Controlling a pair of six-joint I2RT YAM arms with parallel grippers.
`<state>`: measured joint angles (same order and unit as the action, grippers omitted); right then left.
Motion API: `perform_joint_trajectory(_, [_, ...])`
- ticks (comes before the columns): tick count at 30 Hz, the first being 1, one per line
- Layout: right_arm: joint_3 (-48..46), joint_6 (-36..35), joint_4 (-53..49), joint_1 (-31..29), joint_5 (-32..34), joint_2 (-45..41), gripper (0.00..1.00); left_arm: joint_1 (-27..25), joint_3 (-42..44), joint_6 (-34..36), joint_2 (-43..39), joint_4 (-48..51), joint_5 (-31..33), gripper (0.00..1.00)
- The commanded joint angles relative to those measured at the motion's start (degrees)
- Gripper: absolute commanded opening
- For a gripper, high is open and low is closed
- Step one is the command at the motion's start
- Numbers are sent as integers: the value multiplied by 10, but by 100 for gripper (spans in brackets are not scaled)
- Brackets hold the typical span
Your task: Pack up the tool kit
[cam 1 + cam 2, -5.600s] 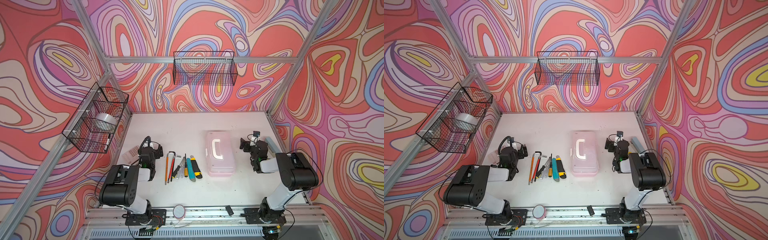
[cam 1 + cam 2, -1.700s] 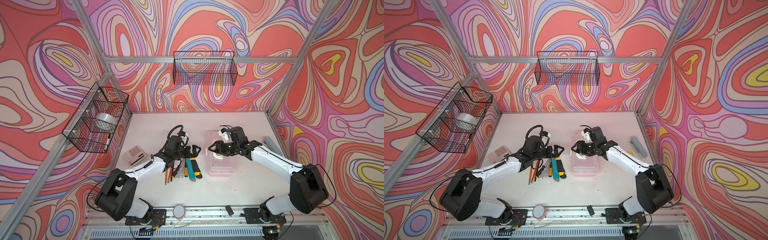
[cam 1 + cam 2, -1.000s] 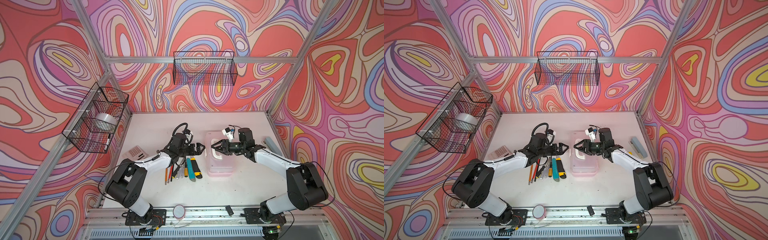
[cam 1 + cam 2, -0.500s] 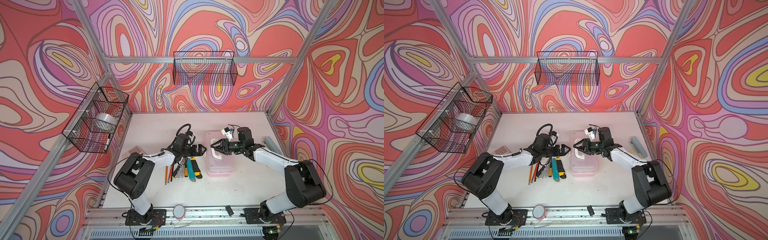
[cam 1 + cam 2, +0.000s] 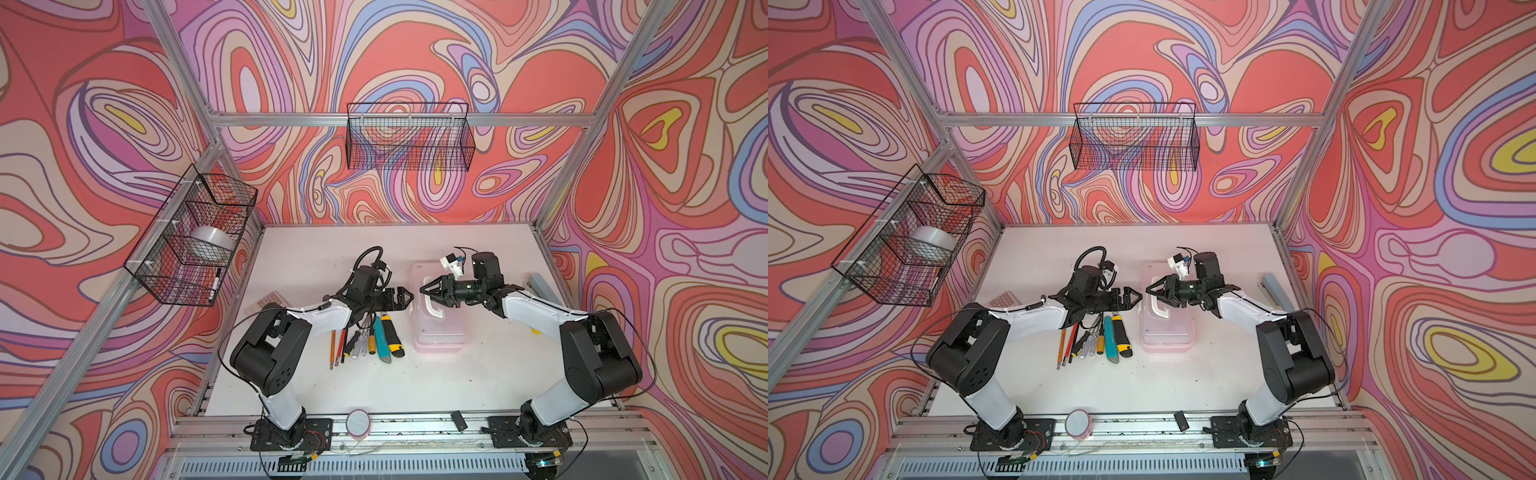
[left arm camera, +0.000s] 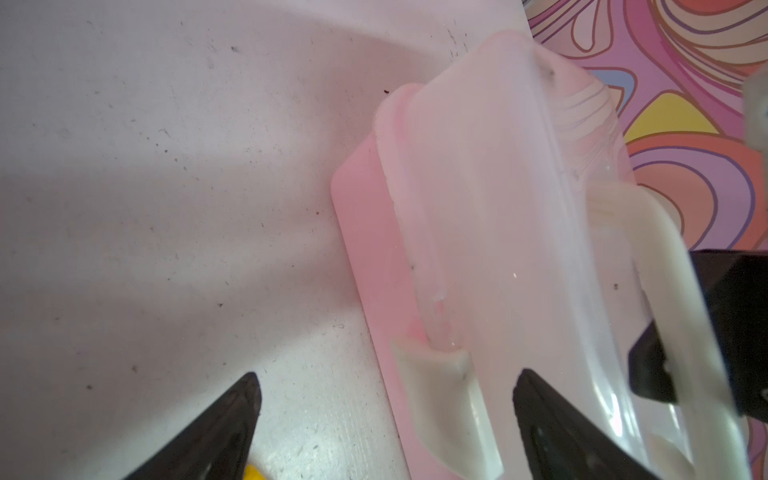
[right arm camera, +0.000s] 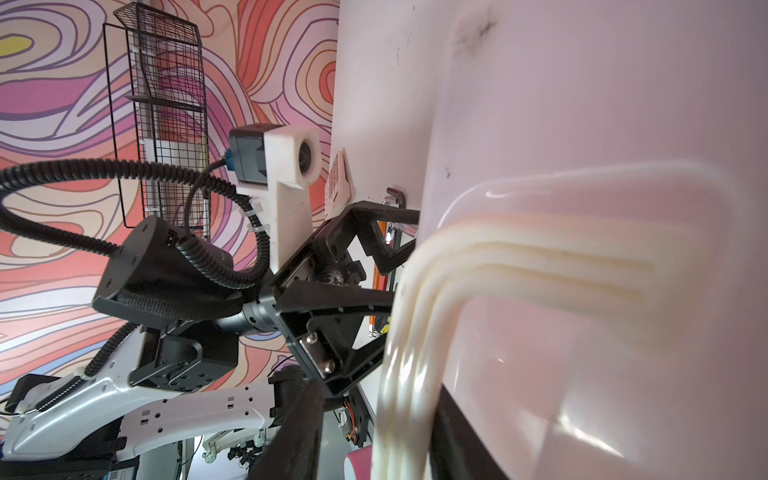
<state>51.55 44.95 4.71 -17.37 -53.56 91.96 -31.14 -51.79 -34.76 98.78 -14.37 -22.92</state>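
Filling the swirl-walled booth (image 5: pixel 415 50), your white bench (image 5: pixel 415 374) carries tools (image 5: pixel 365 336) left of the case (image 5: pixel 438 332); left fingers (image 6: pixel 216 432) spread wide, right fingers (image 7: pixel 297 436) straddle its handle (image 7: pixel 540 257), grip unclear.

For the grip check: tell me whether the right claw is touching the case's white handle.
Cannot tell. In the right wrist view the white handle passes between the fingers of the right claw, but blur hides contact or gap.

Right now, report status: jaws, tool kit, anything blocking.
Left gripper jaws wide, astride side latch of case. Right gripper jaws around white handle, not yet clamped. Lid down; tools lie outside, beside case.
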Motion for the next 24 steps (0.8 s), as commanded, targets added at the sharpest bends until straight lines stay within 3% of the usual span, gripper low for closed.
perform_joint_trajectory(1, [3,-5,42,-14,-23,24,40,-21,-24,-3,14,-22,-32,95])
perform_joint_trajectory(10, [0,-19,42,-14,-24,26,34,-24,-30,1,-1,-2,-28,95])
perform_joint_trajectory(15, [-1,-26,48,-14,-30,30,24,-24,-37,23,-39,43,-11,96])
perform_joint_trajectory(19, [-2,-31,52,-14,-38,26,21,-24,-29,24,-75,64,-10,96])
perform_joint_trajectory(24, [-18,-16,94,-8,-56,10,6,-24,-4,5,-117,63,-29,96])
